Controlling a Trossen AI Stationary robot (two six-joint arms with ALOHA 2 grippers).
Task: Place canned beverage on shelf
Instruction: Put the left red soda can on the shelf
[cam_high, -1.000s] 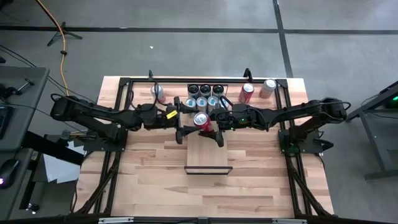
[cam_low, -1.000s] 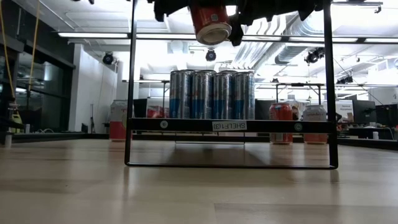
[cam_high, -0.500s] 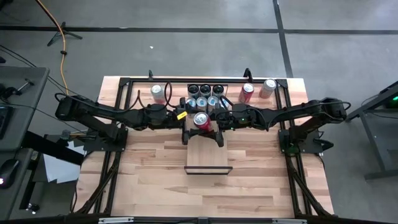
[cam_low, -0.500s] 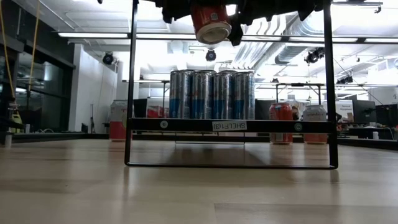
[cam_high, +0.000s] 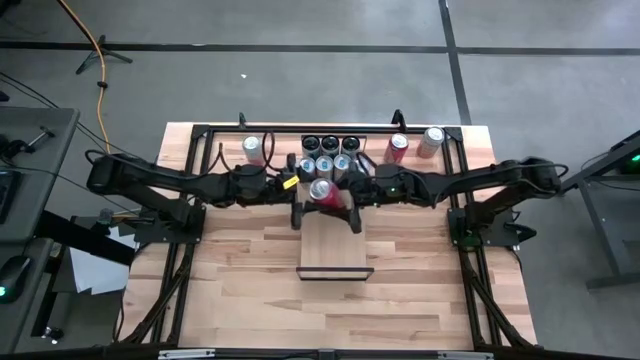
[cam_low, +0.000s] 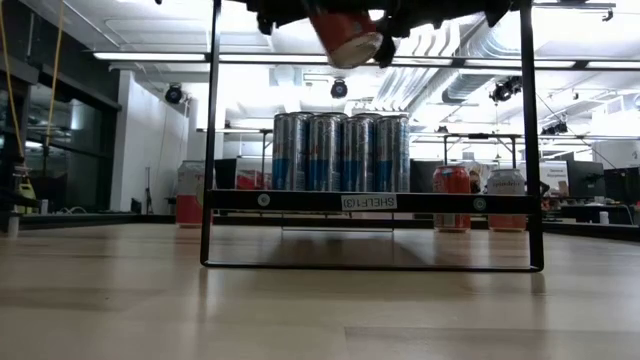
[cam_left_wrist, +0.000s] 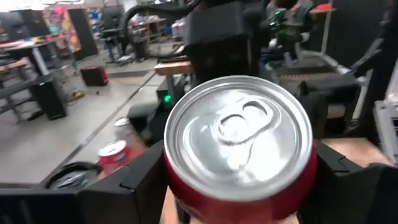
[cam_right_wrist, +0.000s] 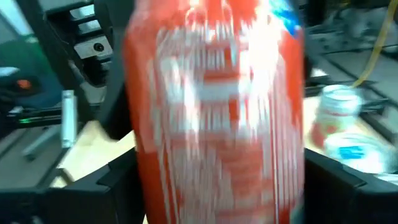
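A red can (cam_high: 321, 190) with a silver top hangs in the air by the far end of the pale wooden shelf (cam_high: 333, 245). It is tilted, and in the low view its lower end (cam_low: 350, 45) shows between the shelf's dark posts. My left gripper (cam_high: 305, 192) reaches in from the table's left and is shut on the can's top end (cam_left_wrist: 239, 134). From the table's right, my right gripper (cam_high: 343, 195) is shut on the can's red side (cam_right_wrist: 214, 112). My left gripper has its two fingers (cam_left_wrist: 146, 180) against opposite sides of the can just below the silver top (cam_left_wrist: 186, 186). It comes level from the table's left, and the top faces back along the fingers. My right gripper pinches the can's red side wall (cam_right_wrist: 149, 180) between its two fingers (cam_right_wrist: 115, 186). They come from the table's right and lie across the can, which hangs tilted and clear of the table and shelf.
Several silver-blue cans (cam_high: 328, 155) stand in a block behind the shelf. A red can (cam_high: 397, 148) and a silver can (cam_high: 432, 140) stand at the back right, another can (cam_high: 255, 148) at the back left. Dark frame rails (cam_high: 200, 150) edge the tabletop.
My left gripper has gone toward the table's right, up to the red can. The can has tipped in the air, its lower end swinging toward the table's right. My right gripper has kept its place and its hold.
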